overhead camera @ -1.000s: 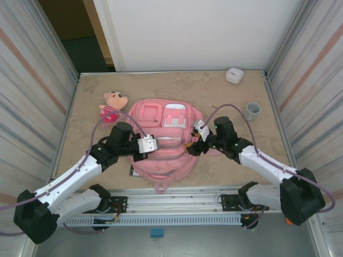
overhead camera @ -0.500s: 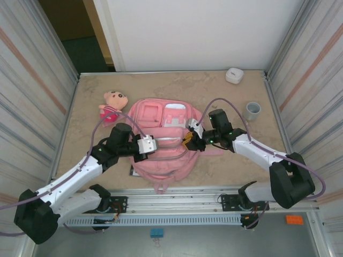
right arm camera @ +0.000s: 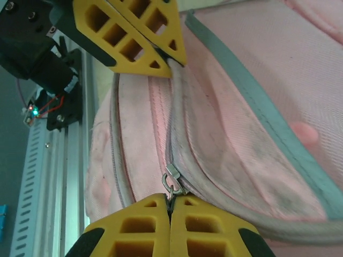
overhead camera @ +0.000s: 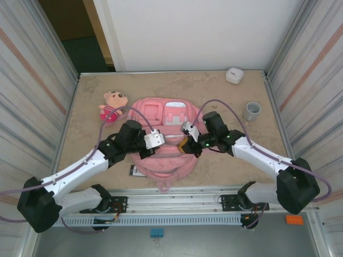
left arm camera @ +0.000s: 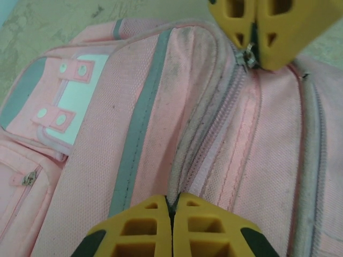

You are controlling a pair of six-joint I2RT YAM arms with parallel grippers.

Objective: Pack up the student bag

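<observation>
The student bag [overhead camera: 163, 155], a big pink backpack, lies flat in the middle of the table. My left gripper [overhead camera: 162, 143] is shut, pinching the fabric edge beside the main zip [left arm camera: 172, 202]. My right gripper [overhead camera: 184, 143] faces it from the right, shut on the metal zipper pull [right arm camera: 171, 181] of that same zip. In the left wrist view the right gripper [left arm camera: 256, 38] holds the zipper pull [left arm camera: 247, 58] at the top. In the right wrist view the left gripper [right arm camera: 172, 60] grips the seam at the upper left. The zip between them looks closed.
A plush doll [overhead camera: 113, 105] in a pink dress lies at the bag's back left. A grey cup [overhead camera: 252, 111] stands at the right and a small white case [overhead camera: 234, 75] at the back right. A white flat item [overhead camera: 134, 171] pokes out under the bag's left side.
My right gripper has moved left onto the bag and shut on the zipper pull. The left gripper has shifted slightly right and farther in, still shut on the seam.
</observation>
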